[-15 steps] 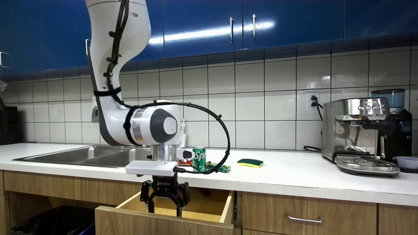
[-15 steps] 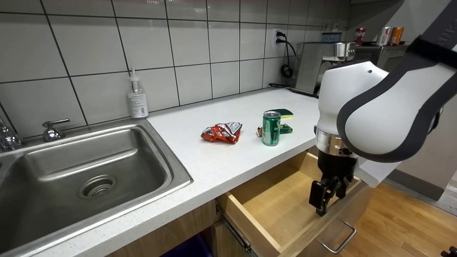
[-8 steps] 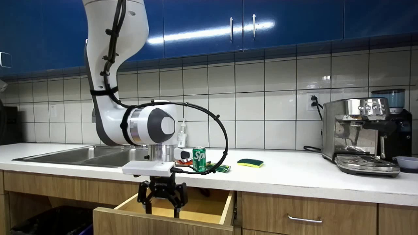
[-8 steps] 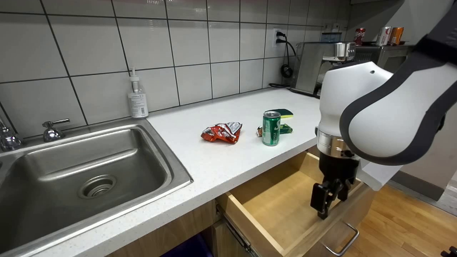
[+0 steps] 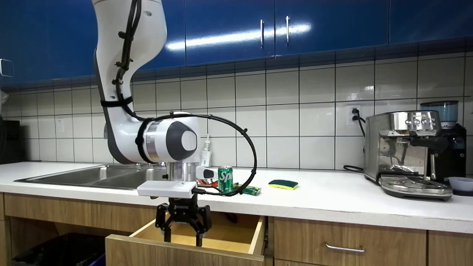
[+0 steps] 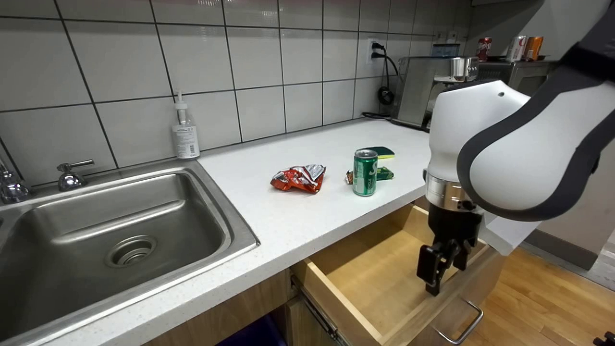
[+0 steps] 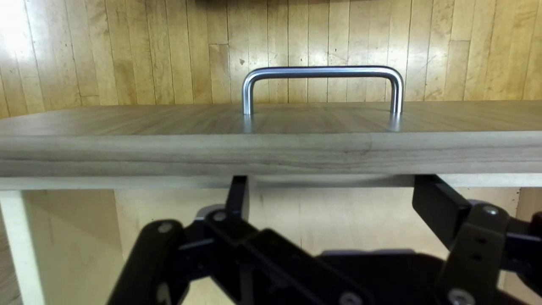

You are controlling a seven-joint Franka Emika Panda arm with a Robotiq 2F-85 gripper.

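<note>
A white counter (image 5: 321, 201) runs behind and above the gripper (image 5: 183, 239). Against a second ago, gripper and drawer (image 6: 370, 269) stand slightly farther out from the counter. The jaws are spread wide, and the two fingers (image 7: 238, 197) reach down just behind the drawer's front panel (image 5: 177, 255); contact cannot be told. One handle (image 7: 323, 72) lies beyond the panel. Behind the gripper, on the counter, are one can (image 6: 365, 173), one red packet (image 6: 299, 179), one green packet (image 6: 385, 173) and one sponge (image 5: 283, 184).
</note>
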